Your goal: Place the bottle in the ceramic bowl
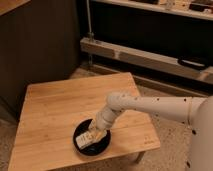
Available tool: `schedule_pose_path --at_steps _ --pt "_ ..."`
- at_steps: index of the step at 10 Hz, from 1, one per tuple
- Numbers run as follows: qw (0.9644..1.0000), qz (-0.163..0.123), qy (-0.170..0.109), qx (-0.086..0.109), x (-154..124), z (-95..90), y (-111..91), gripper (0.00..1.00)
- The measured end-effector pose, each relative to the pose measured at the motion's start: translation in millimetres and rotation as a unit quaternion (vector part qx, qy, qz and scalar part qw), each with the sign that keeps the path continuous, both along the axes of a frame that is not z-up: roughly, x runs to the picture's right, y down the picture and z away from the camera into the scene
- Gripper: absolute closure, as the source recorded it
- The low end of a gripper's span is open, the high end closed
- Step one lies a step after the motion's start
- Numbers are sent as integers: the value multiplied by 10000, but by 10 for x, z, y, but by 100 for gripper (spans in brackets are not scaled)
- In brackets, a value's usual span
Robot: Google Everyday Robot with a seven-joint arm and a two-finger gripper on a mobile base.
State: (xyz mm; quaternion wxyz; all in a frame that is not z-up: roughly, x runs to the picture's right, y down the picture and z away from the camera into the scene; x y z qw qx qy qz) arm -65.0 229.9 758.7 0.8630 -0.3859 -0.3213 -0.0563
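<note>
The black ceramic bowl (83, 147) sits near the front edge of the wooden table (55, 107). The small whitish-cream bottle (87, 139) lies tilted inside the bowl. My gripper (94, 133) reaches down from the white arm (150, 106) on the right and sits over the bowl, right at the bottle.
A low metal rail (145, 57) and dark shelving stand behind the table. A black handle (192, 63) rests on the rail at the right. The table's front edge is just below the bowl, and speckled floor surrounds the table.
</note>
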Motion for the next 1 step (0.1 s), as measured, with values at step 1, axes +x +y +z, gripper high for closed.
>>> schedule_pose_path --at_steps 1 --pt "10000 1 1 -1 1 0 1 38"
